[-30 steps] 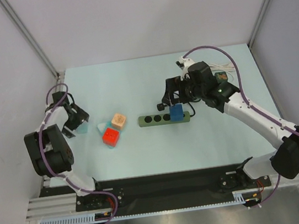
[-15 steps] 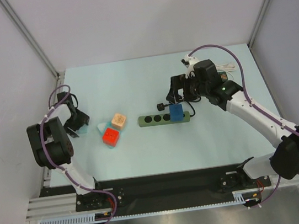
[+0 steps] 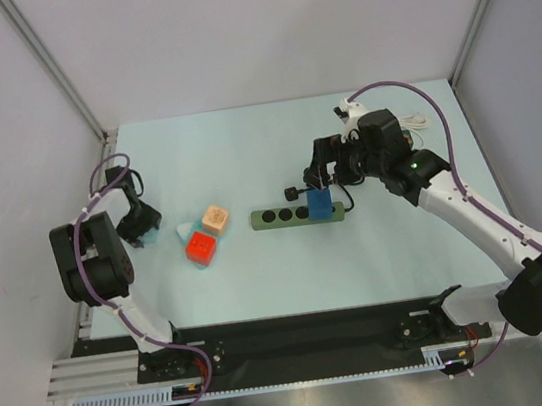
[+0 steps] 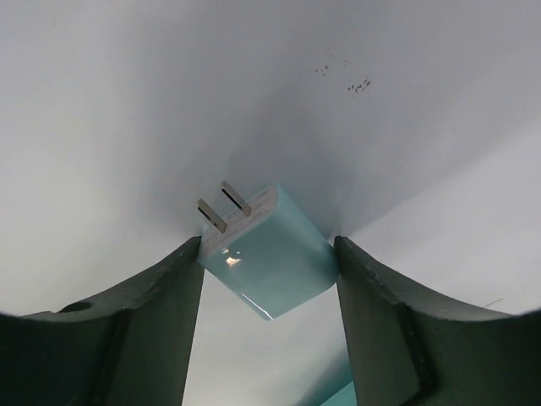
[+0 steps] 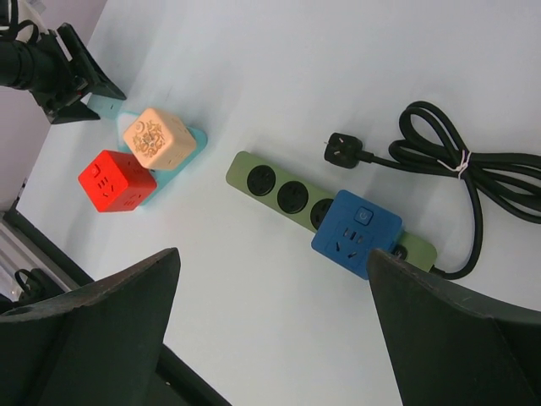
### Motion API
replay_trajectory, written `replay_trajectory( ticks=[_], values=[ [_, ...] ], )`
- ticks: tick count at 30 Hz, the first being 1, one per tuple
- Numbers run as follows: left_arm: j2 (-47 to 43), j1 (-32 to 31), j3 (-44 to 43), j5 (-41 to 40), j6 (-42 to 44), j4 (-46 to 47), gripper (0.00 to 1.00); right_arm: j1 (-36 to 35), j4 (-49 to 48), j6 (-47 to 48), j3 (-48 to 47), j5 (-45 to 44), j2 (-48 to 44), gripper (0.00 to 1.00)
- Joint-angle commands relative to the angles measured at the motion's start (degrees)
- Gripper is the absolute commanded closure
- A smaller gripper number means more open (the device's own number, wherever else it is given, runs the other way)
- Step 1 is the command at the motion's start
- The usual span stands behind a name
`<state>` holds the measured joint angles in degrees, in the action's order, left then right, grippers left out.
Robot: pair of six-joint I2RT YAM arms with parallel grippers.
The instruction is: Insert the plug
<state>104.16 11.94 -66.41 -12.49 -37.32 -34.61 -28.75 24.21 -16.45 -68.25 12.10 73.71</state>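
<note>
Well, at the far left of the table [image 3: 242, 136] my left gripper [image 3: 141, 224] straddles the teal plug [image 4: 275, 258], which lies on the surface there, well apart from the green power strip [image 5: 275, 188] to its right. Both fingers [image 4: 152, 330] look to touch its sides, but I cannot tell whether they truly clamp it. The plug sits skewed between them, so I fear it could twist or slip on the lift. It is a smooth, glossy block with two flat prongs [image 4: 224, 207]. Further right, my right gripper [image 5: 272, 254] hangs spread wide above the strip.
</note>
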Motion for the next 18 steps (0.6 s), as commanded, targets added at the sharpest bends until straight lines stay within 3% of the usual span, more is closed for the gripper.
replay_trajectory(
  ticks=[1, 2, 4, 8, 13, 18],
  values=[
    [-2.21, -1.22, -1.00, -4.46, 2.16, -0.89, 0.33, -0.16, -0.21, -0.16, 0.22, 0.38, -2.52, 0.00],
    [-2.21, -1.14, -1.26, -5.52, 1.82, -1.77, 0.24, -0.16, -0.30, -0.34, 0.22, 0.47, -2.52, 0.00],
    [-2.03, -0.96, -2.22, -7.45, 0.15, -3.96, 0.18, -0.25, -0.56, -0.60, 0.31, 0.73, -2.70, 0.00],
    [-1.59, -0.08, -4.16, -4.66, -7.75, -6.87, 0.19, -0.60, -1.00, -0.60, 0.13, 1.09, -2.43, 0.00],
    [0.34, -0.25, -7.23, 1.24, -16.28, -9.85, 0.11, -0.51, -1.18, 0.10, -0.22, 1.17, -1.73, 0.00],
    [1.57, -0.17, -8.82, -5.50, -20.32, -14.16, 0.12, -0.25, -1.18, 0.63, -0.22, 1.17, -1.38, 0.00]
  ],
)
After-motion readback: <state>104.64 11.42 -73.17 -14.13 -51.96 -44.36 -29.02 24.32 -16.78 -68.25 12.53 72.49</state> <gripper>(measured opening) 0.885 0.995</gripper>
